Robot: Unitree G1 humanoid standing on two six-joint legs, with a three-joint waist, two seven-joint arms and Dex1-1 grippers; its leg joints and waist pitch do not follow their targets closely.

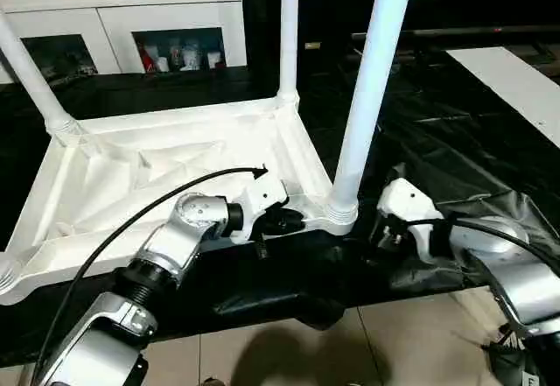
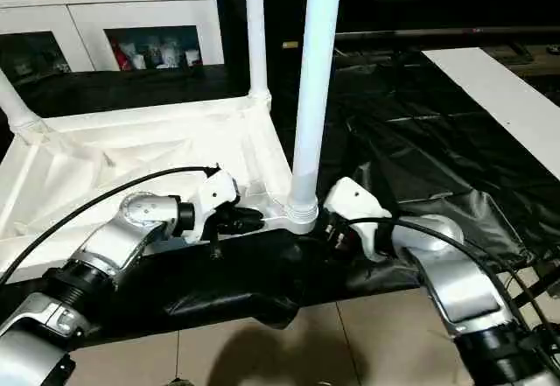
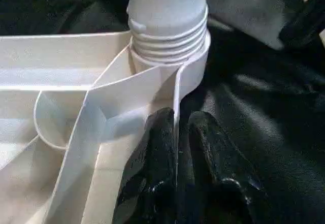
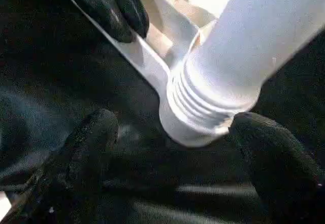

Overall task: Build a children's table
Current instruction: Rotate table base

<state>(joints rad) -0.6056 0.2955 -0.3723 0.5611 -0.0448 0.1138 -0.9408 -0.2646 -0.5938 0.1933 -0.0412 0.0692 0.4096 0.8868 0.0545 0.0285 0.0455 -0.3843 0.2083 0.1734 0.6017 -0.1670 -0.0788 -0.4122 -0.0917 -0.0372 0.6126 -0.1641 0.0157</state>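
The children's table lies upside down on a black sheet, its white ribbed tabletop [image 1: 175, 163] facing up. Three white legs stand in corner sockets: a near right leg [image 1: 372, 80], a far leg [image 1: 289, 27] and a left leg [image 1: 31, 75]. My left gripper [image 1: 284, 221] is shut on the tabletop's thin near rim, just left of the near right socket [image 3: 170, 56]; one black finger [image 3: 157, 148] sits on each side of the wall. My right gripper [image 4: 175, 127] stands open, its fingers straddling that socket's base from the right.
A white cabinet [image 1: 122, 18] with glass doors stands behind the table. The black sheet [image 1: 437, 141] spreads wrinkled to the right, with a white board [image 1: 516, 80] beyond it. Tiled floor [image 1: 394, 342] lies in front. A black cable [image 1: 131, 220] arcs over my left forearm.
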